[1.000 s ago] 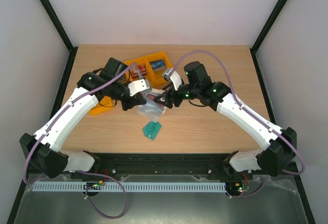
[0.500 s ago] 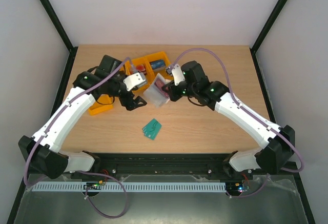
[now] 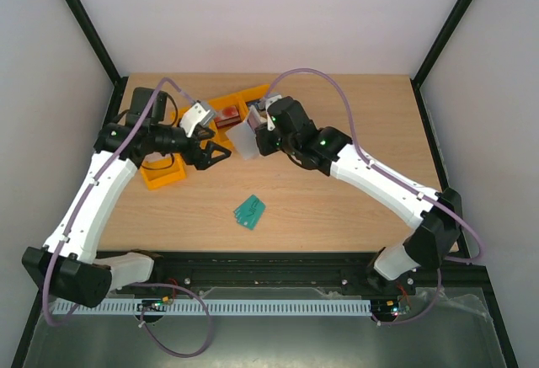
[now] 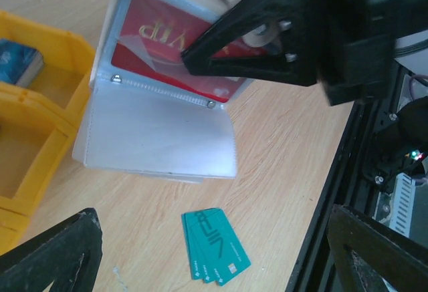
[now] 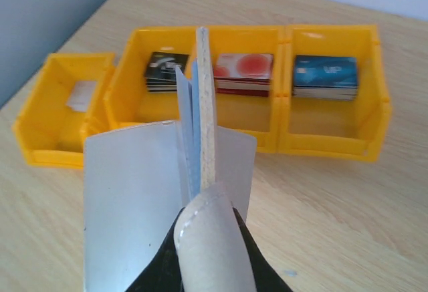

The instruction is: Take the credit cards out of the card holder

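My right gripper [image 3: 258,136] is shut on the card holder [image 3: 244,138] and holds it up over the table just in front of the yellow bins. In the left wrist view the card holder [image 4: 160,105] hangs open, with a dark red credit card [image 4: 160,45] inside a clear pocket. The right wrist view shows the holder [image 5: 204,105] edge-on, its beige snap tab [image 5: 210,238] between the jaws of my right gripper [image 5: 210,268]. My left gripper [image 3: 212,153] stands open and empty to the left of the holder. A small fan of teal cards [image 3: 249,210] lies on the table.
A row of yellow bins [image 5: 328,128] behind the holder contains stacks of cards. One more yellow bin [image 3: 164,173] sits under the left arm. In the left wrist view the teal cards [image 4: 214,245] lie near the table's black front rail [image 4: 348,172].
The left gripper opened, let go of the card holder and drew back to the left. The right gripper shut on the holder and carried it back-left toward the bins.
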`<state>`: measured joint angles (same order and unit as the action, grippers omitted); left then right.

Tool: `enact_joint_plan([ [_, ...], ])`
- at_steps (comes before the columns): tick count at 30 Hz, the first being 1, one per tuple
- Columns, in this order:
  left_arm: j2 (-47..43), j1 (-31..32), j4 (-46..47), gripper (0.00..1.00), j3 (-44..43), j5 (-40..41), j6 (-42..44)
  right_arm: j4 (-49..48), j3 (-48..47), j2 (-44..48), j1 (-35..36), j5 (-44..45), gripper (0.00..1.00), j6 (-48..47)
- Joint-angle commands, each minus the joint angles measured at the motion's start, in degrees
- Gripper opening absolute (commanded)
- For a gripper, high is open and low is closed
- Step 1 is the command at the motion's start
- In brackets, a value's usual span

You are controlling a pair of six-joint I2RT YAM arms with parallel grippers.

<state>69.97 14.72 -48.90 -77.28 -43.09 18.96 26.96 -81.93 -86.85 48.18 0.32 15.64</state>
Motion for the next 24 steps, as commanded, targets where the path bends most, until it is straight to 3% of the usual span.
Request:
enact_joint_plan([
  [1, -0.13, -0.75, 4.16, 0.93, 3.33, -2.19, -4.72, -4.47, -0.13, 1.26, -0.10, -5.25, 0.02, 3.03],
  [9, -1.38, -3.65, 7.65, 0.92, 5.41, -10.47, -10.35, -7.97, 2.98, 2.09, -0.11, -11.21, 0.02, 6.11],
  [13, -2.95, -8.02, 14.68, 0.99, 9.10, -12.18, -20.48, -12.68, 4.85, 2.37, -0.11, -18.01, 0.02, 8.36],
  [18, -4.50, -10.15, 27.51, 0.99, 15.60, -22.22, -34.74, -17.97, 5.86, 1.63, -0.11, -23.44, 0.02, 12.03],
  [24, -6.20, -10.15, 28.13, 0.99, 19.17, -18.63, -33.02, -31.47, 12.17, 6.53, -0.13, -32.11, 0.02, 18.59],
])
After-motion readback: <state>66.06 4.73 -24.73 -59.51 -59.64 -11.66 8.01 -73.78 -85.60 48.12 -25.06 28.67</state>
